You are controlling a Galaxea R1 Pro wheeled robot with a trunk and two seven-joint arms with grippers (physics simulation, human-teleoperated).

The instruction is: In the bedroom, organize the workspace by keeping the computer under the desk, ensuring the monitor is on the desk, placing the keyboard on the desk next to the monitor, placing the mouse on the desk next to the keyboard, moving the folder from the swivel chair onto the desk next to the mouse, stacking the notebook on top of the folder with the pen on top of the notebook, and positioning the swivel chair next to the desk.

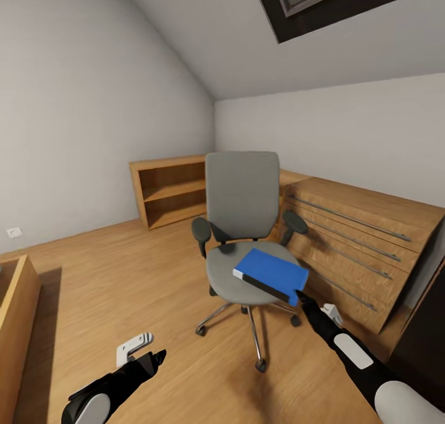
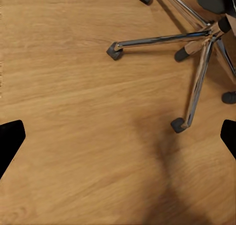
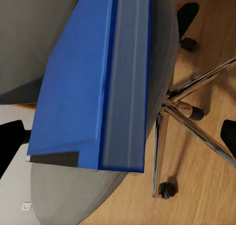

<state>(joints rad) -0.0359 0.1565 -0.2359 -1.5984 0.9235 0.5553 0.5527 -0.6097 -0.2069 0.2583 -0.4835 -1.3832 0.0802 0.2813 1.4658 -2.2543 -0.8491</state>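
Wood plank floor surrounds the grey padded swivel chair [image 1: 242, 238] whose seat carries the flat blue folder [image 1: 272, 274], and your right hand [image 1: 304, 298], spread open at its near corner, could shove it off if you close late.

The left arm enters the head view at the lower left, its black and white forearm angled up and inward; the left gripper [image 1: 154, 357] sits low, with a white bracket standing just above the wrist. In its wrist view the two dark fingertips [image 2: 11, 142] show at opposite edges, spread wide. The right arm reaches from the lower right corner diagonally up and inward, the right gripper [image 1: 303, 297] stretched further forward than the left. Its fingertips [image 3: 10, 139] likewise sit far apart, though in the head view they seem merged into one dark point
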